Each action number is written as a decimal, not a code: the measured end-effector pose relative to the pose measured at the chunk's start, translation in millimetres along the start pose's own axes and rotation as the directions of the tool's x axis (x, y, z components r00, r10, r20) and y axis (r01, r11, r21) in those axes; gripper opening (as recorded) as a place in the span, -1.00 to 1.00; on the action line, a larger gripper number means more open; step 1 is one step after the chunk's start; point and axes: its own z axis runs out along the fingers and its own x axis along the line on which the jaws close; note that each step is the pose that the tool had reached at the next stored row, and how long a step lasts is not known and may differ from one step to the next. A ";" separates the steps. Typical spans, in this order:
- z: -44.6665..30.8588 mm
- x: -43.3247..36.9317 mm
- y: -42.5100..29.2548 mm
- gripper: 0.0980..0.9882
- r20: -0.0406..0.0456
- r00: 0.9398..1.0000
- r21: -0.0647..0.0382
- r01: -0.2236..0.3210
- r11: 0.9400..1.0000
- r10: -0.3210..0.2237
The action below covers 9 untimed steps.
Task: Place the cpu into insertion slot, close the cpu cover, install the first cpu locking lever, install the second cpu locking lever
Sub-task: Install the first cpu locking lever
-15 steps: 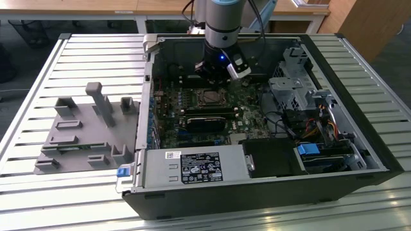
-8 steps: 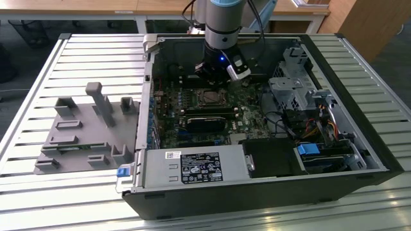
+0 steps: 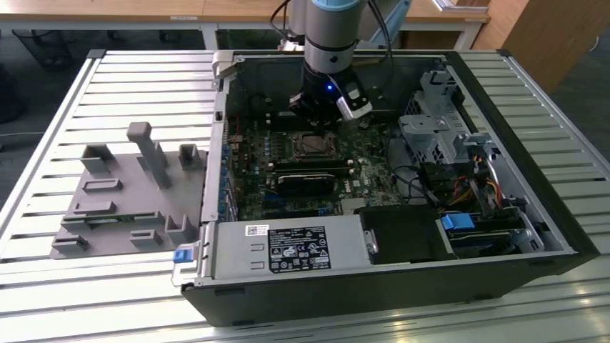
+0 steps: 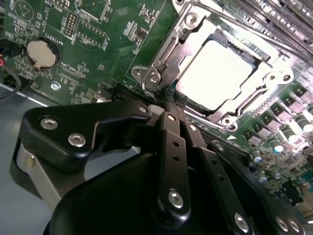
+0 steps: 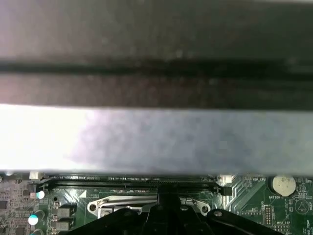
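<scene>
The cpu [image 4: 215, 73], a bright silver square, lies in the insertion slot [image 3: 310, 145] on the green board. The cpu cover [image 4: 191, 30], a silver frame, lies flat around it. A thin metal locking lever [image 4: 164, 54] runs along one side of the frame to the corner nearest the gripper. My gripper [image 4: 169, 96] is shut, with its black fingertips together just at that corner and the lever's end. I cannot tell if they pinch anything. In the exterior view the gripper [image 3: 319, 118] hangs low over the board just behind the slot. The first wrist view shows the gripper [image 5: 168, 198] against the frame's edge [image 5: 122, 203].
The open computer case [image 3: 533, 264] lies on a slatted metal table [image 3: 57, 271]. A grey fixture [image 3: 133, 193] stands at the exterior view's left. Long black memory slots [image 3: 310, 171], a round coin battery [image 4: 41, 53], a drive cage [image 3: 433, 132] and cables crowd the board around the slot.
</scene>
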 end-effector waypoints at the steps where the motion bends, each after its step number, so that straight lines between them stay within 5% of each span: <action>1: -0.3 -0.4 0.8 -0.98 0.001 1.000 -0.003 0.000 1.000 0.000; 9: -16.7 -1.0 3.3 -0.98 0.002 1.000 -0.005 0.000 1.000 0.000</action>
